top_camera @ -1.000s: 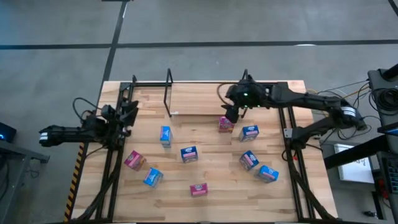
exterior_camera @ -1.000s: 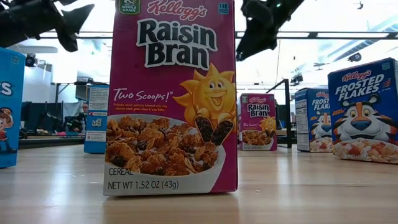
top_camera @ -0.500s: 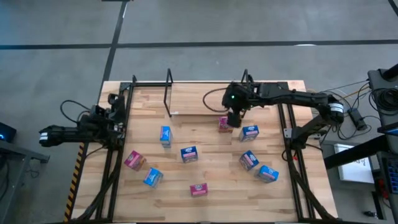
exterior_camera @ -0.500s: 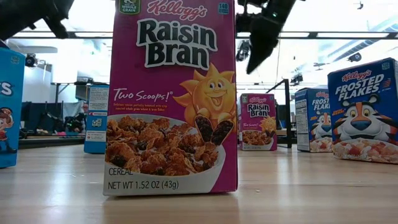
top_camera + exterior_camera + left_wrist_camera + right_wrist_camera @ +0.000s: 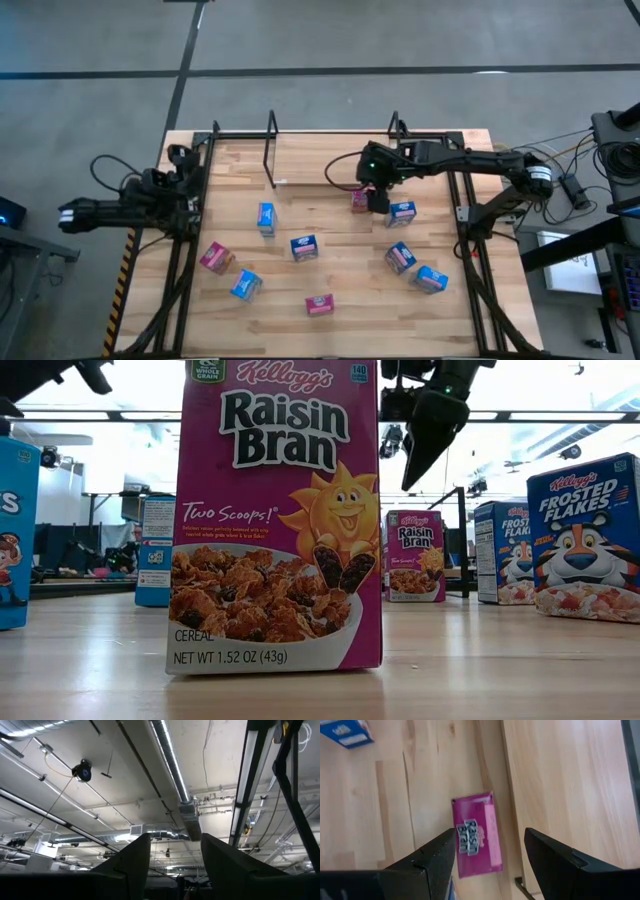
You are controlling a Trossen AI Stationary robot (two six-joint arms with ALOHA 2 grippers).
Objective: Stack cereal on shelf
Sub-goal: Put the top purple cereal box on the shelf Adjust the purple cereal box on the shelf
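My right gripper [image 5: 490,852] spread wide over small pink "Raisin Bran" box [image 5: 474,834]; big front one [image 5: 277,515] reads "Kellogg's... Two Scoops!". Left gripper [image 5: 172,857] parked at table's left edge, fingers apart, gripping nothing.

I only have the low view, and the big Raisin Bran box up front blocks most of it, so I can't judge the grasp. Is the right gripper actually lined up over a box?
Observer: Yes. In the right wrist view the right gripper is open, and a pink Raisin Bran box sits framed in its gap.
Operator: Where is that box relative to the shelf?
Observer: In the high view it stands on the table just in front of the shelf, toward the shelf's right end.
Operator: And the left arm?
Observer: The left gripper is open at the table's left edge and points up at the ceiling.
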